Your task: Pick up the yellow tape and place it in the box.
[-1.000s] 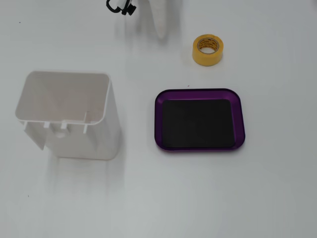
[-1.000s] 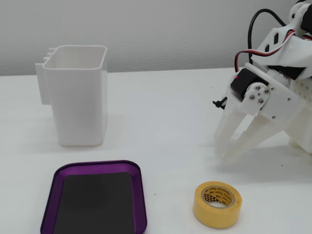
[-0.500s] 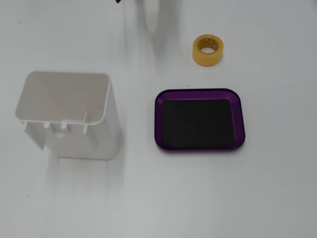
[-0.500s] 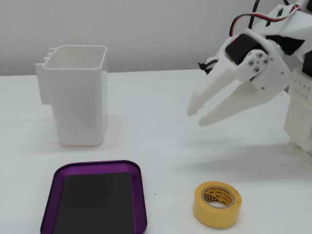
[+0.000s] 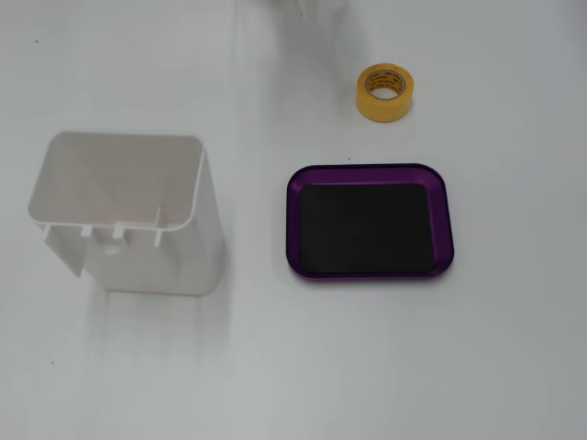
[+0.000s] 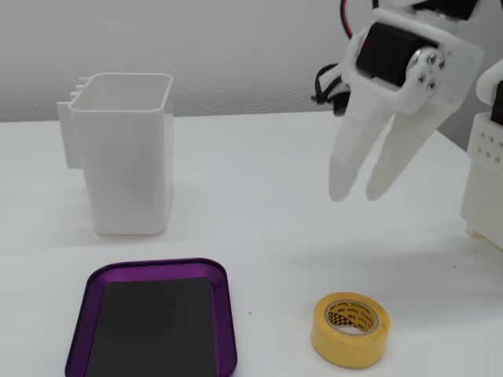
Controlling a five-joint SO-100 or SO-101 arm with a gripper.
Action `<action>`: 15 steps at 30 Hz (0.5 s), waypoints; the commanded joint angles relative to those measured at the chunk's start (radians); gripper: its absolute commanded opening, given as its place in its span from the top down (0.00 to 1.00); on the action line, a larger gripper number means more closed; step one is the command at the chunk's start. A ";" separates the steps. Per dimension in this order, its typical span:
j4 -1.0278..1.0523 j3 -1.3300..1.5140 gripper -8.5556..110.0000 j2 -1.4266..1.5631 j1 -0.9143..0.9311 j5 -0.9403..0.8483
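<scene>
Lab-like bench: bare white table [image 5: 385, 367], plain wall [image 6: 196, 39]

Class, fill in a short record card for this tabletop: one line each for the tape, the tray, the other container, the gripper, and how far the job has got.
tape: yellow roll, lying flat on the table, outside the tray
tray: purple rim, black base, empty
container: tall white tub, upright, open top, apart from the tray
gripper: in the air above the table, fingers pointing down, slightly apart, holding nothing
progress: tape not yet picked up
</scene>
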 commanded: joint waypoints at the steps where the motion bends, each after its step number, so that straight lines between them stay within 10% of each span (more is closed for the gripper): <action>1: 0.018 -0.080 0.81 -0.104 -0.081 0.000; 15: -0.141 0.015 0.81 -0.193 -0.144 0.058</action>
